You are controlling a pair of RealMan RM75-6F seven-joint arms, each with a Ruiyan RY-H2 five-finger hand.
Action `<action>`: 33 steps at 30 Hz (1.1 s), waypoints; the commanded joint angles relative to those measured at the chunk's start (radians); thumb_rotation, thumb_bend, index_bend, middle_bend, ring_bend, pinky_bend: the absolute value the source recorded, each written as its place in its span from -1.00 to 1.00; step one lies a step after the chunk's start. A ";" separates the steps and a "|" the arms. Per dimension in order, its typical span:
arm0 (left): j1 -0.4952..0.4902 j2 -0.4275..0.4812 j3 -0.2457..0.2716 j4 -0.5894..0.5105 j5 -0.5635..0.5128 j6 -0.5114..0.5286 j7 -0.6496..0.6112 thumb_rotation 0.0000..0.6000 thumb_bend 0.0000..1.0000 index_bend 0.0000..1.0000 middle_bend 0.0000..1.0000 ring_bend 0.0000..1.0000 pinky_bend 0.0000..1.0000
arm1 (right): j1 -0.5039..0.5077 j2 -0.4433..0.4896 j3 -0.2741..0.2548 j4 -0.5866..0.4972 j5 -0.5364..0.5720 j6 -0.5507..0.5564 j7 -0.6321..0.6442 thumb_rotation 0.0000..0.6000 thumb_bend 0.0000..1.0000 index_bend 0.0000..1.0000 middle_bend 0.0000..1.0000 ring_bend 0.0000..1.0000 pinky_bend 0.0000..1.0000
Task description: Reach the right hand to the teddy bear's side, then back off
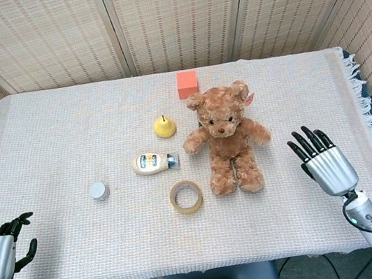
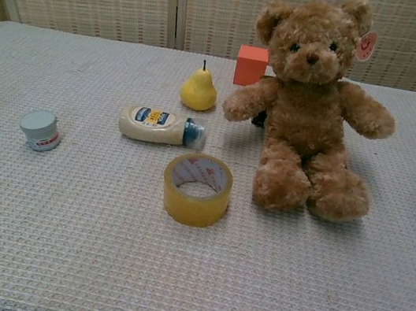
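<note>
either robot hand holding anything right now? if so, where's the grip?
Nothing is held. The right robot hand is open beside the teddy bear, not touching it. The left robot hand sits empty at the table edge.

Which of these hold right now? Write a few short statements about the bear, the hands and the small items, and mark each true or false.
1. The right hand touches the teddy bear. False: it is apart from the bear, fingers spread.
2. The mayonnaise bottle lies on its side. True.
3. The tape roll sits behind the bear. False: it lies in front, toward the robot.
4. The left hand holds nothing. True.
5. The pear stands upright. True.
</note>
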 commanded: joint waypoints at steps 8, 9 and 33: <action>-0.002 0.004 0.005 -0.005 -0.003 -0.014 0.005 1.00 -0.20 -0.54 -0.31 -0.33 0.25 | 0.107 -0.236 0.036 0.317 0.100 -0.053 0.182 1.00 -0.78 -0.50 -0.66 -0.80 -0.50; -0.002 0.004 0.005 -0.006 -0.003 -0.015 0.005 1.00 -0.20 -0.54 -0.31 -0.33 0.25 | 0.113 -0.255 0.037 0.343 0.109 -0.057 0.204 1.00 -0.78 -0.49 -0.66 -0.80 -0.50; -0.009 0.008 0.019 -0.012 0.018 -0.031 -0.009 1.00 -0.20 -0.53 -0.31 -0.33 0.25 | 0.274 -0.579 0.058 0.809 0.208 -0.031 0.448 1.00 -0.77 -0.38 -0.66 -0.80 -0.47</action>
